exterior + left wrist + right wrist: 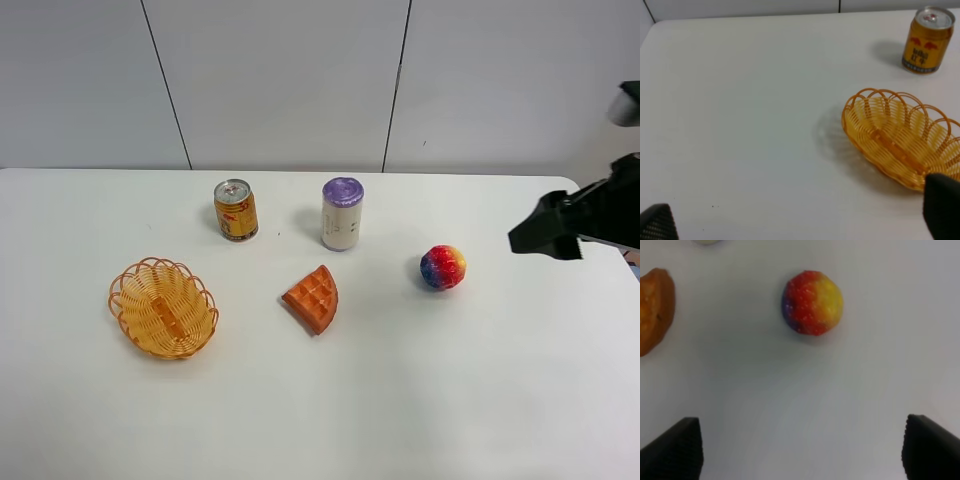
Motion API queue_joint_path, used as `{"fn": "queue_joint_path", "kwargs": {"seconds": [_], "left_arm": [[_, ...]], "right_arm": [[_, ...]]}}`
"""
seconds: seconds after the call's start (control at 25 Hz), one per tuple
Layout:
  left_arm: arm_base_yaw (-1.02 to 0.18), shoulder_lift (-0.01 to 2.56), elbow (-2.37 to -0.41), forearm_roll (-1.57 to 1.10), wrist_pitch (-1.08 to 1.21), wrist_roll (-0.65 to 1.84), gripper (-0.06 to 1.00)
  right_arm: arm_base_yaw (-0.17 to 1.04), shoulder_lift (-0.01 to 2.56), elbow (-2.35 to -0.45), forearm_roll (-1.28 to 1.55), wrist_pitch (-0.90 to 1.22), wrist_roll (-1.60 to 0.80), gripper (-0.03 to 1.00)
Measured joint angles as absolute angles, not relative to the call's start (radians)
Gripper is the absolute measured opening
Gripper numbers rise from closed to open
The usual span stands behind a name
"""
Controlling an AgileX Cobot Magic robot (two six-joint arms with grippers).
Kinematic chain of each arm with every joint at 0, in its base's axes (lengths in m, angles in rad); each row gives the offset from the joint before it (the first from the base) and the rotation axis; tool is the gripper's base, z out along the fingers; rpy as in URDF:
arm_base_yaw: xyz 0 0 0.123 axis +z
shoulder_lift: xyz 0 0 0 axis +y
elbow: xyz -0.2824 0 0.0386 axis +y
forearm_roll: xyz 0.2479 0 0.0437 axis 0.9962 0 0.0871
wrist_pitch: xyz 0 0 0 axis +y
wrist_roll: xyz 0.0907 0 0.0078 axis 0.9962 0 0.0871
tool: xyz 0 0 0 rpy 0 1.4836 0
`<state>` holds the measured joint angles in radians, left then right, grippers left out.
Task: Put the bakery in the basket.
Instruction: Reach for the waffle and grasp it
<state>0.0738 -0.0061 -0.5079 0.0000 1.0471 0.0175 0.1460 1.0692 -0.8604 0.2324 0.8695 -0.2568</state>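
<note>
The bakery (312, 298), an orange-brown waffle wedge with square dimples, lies on the white table near the middle. It shows at the edge of the right wrist view (655, 310). The basket (163, 307), oval orange-yellow wicker, stands empty to its left and also shows in the left wrist view (900, 140). My right gripper (535, 235) hovers at the right, beyond the ball; in the right wrist view it (802, 450) is open and empty. My left gripper (800, 222) is open and empty, apart from the basket, and is out of the exterior view.
A rainbow-coloured ball (443, 267) (812, 302) lies between the waffle and my right gripper. A gold drink can (236, 210) (929, 39) and a white cylinder with a purple lid (341, 213) stand behind the waffle.
</note>
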Motion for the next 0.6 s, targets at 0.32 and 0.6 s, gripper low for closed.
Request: {"fn": "queue_joint_path", "kwargs": {"seconds": [0.32, 0.6], "left_arm": [[0.074, -0.006, -0.508, 0.0, 1.047, 0.017, 1.0], [0.074, -0.006, -0.508, 0.0, 1.047, 0.017, 1.0]], "right_arm": [[0.421, 1.397, -1.045, 0.21, 0.826, -0.223, 0.79], [0.556, 1.65, -1.218, 0.197, 0.82, -0.189, 0.79]]}}
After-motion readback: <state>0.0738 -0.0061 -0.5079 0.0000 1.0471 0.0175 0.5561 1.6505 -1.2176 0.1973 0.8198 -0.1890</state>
